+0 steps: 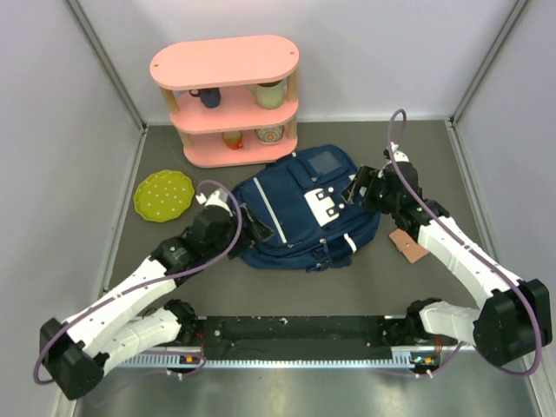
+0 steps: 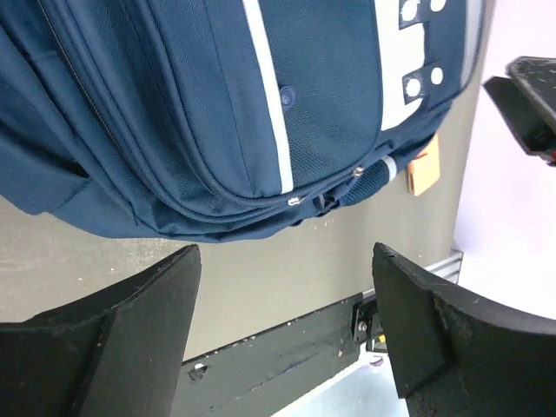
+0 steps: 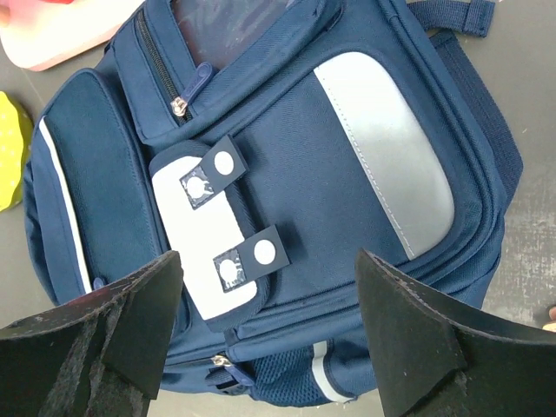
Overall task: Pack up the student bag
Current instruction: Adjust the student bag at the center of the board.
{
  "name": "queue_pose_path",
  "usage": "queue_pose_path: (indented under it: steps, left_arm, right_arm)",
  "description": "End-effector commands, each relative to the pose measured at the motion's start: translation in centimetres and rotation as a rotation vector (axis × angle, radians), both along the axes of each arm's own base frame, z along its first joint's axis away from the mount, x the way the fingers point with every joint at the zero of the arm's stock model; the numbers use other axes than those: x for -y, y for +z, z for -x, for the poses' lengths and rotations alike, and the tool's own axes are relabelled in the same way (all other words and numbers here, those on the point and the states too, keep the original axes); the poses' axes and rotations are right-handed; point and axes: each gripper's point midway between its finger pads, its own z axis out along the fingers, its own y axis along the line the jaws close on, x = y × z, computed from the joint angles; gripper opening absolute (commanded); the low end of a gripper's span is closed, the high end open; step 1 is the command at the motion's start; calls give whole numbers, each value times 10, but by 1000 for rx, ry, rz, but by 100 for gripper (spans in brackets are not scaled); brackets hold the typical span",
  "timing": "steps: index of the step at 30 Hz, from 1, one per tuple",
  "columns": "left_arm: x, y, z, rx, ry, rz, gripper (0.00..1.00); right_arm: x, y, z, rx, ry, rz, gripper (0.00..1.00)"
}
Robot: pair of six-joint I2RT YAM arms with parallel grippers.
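A green plate (image 1: 163,195) lies far left, and next to it the left gripper (image 1: 258,226) sits at the left edge of the student bag (image 1: 300,217), jaws spread wide and holding nothing. The bag lies flat (white buckled patch facing up) in the middle of the table (image 1: 417,174), just in front of the pink shelf (image 1: 226,62). At its right edge the right gripper (image 1: 356,188) hangs just as wide open and empty.

Navy student bag (image 1: 304,208), zipped, flat on table, front pockets up
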Motion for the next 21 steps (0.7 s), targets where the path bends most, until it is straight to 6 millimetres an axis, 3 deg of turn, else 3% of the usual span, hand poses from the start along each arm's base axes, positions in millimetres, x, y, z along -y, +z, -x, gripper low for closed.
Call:
queue_pose_path:
  steps: [1,4,5,9,11,18,21]
  left_arm:
    - [21,-3,-12,-45,137,42,82]
    - [44,-2,-14,-31,141,20,82]
    - [53,7,-16,-19,136,28,82]
    - [82,-6,-17,-66,140,-35,82]
    - [90,-4,-21,-73,161,-35,82]
    - [110,-24,-20,-130,199,-91,78]
    - [109,-30,-19,-142,228,-143,76]
  right_arm:
    - [-5,23,-12,75,-7,-3,78]
    - [-4,21,-11,72,-3,-3,78]
    - [-4,20,-10,70,-2,-3,78]
    - [-4,21,-7,80,-5,-13,78]
    - [-3,20,-6,76,-5,-13,78]
    - [-3,20,-2,79,-7,-22,78]
    - [-2,17,-3,76,-12,-20,78]
